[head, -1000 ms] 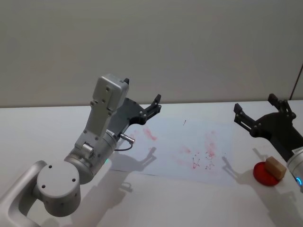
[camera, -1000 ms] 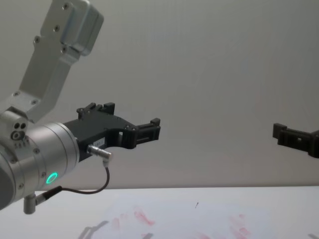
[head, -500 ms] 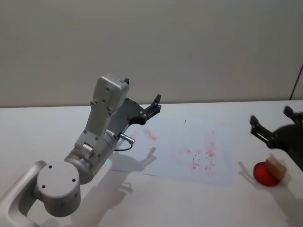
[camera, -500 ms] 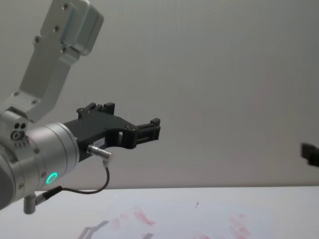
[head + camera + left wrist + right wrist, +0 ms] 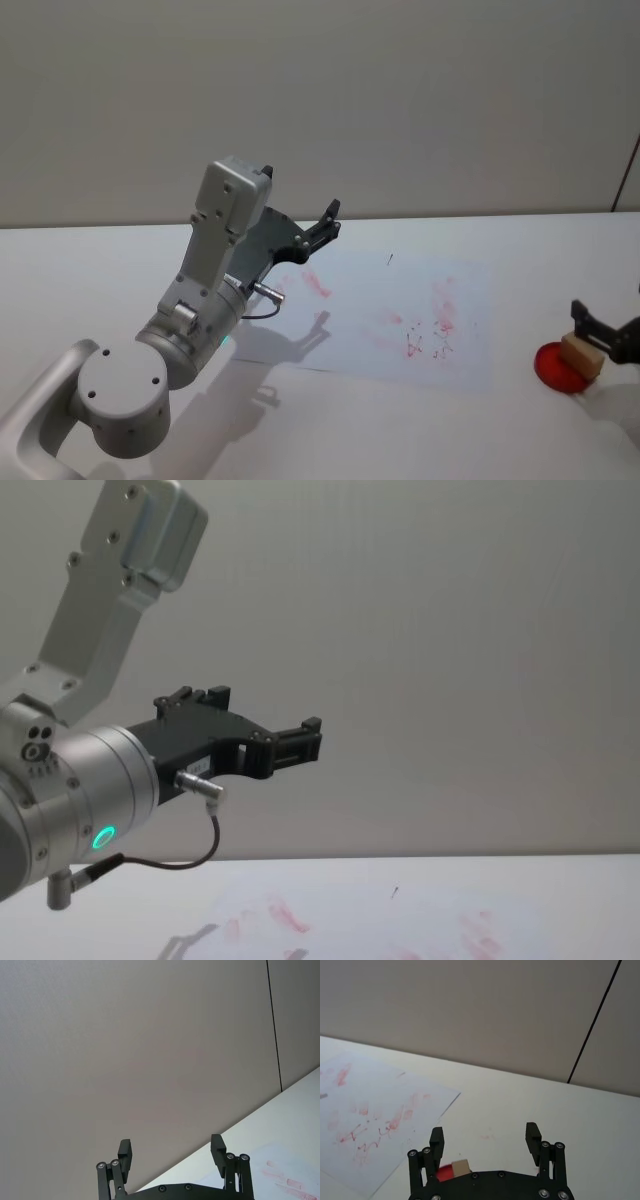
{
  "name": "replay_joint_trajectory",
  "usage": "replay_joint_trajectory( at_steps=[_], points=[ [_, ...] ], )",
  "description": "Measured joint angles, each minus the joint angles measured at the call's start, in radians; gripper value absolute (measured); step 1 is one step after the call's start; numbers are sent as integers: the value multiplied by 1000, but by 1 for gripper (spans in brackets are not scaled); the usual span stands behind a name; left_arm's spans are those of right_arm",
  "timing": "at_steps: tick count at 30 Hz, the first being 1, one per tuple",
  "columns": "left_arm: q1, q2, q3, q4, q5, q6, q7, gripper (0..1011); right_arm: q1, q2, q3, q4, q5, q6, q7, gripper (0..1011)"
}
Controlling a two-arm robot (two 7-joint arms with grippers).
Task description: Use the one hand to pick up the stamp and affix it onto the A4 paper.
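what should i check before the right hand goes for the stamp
1. Right hand open: ok, fingers spread.
2. Stamp free to grab: ok, it sits uncovered on the red ink pad.
3. Stamp centred between the fingers: not ok, in the right wrist view it lies close to one finger.
4. A4 paper flat and ready: ok.
5. Left hand out of the way: ok, raised and open, far from the stamp.

stamp [image 5: 582, 353] on pad [image 5: 549, 368], right of A4 paper [image 5: 400, 320], both on table [image 5: 100, 260]
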Motion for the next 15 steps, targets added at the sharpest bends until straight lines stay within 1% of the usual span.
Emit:
replay_joint_trajectory(
  at_steps=[4,9,15],
  points=[
    [0,0,0,0,0,0,0,1001,-7,16,4,9,-4,26,28,1001],
    [0,0,0,0,0,0,0,1001,-8,25,4,19,-18,53,60,1001],
    [0,0,0,0,0,0,0,1001,-6,29,0,31,-34,82,85,1001]
  ],
)
